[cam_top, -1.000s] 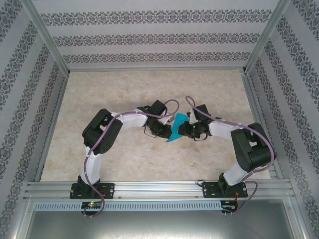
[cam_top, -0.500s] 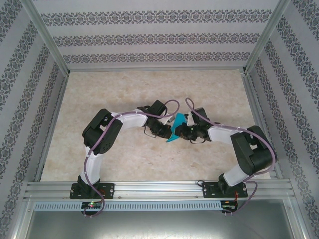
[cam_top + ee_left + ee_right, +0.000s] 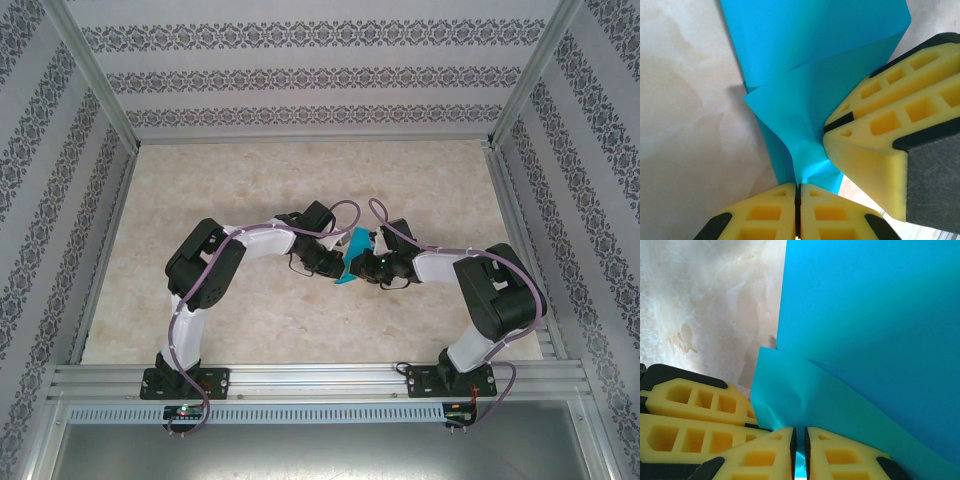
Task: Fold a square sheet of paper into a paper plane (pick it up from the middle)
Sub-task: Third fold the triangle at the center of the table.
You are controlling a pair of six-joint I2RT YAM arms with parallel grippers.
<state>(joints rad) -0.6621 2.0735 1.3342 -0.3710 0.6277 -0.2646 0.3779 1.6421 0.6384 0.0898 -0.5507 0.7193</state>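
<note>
The teal-blue square sheet of paper (image 3: 356, 252) lies folded in loose layers on mid table, held between both arms. My left gripper (image 3: 340, 263) is shut on its lower edge; in the left wrist view the gripper (image 3: 798, 186) pinches a creased corner of the sheet (image 3: 805, 75), with the right arm's yellow fingers (image 3: 880, 130) close on the right. My right gripper (image 3: 368, 264) is closing on the sheet from the other side. In the right wrist view the right gripper (image 3: 799, 430) has a strip of the sheet (image 3: 865, 340) between its pads, and the left arm's fingers (image 3: 690, 420) sit just beside it.
The marbled beige tabletop (image 3: 250, 180) lies all round the two arms. Patterned walls and an aluminium frame (image 3: 310, 375) enclose the table. The two grippers are almost touching each other at the paper.
The right arm has edged left toward the left gripper and its jaws have narrowed around the paper, not yet shut. The left arm and its grip have not moved.
</note>
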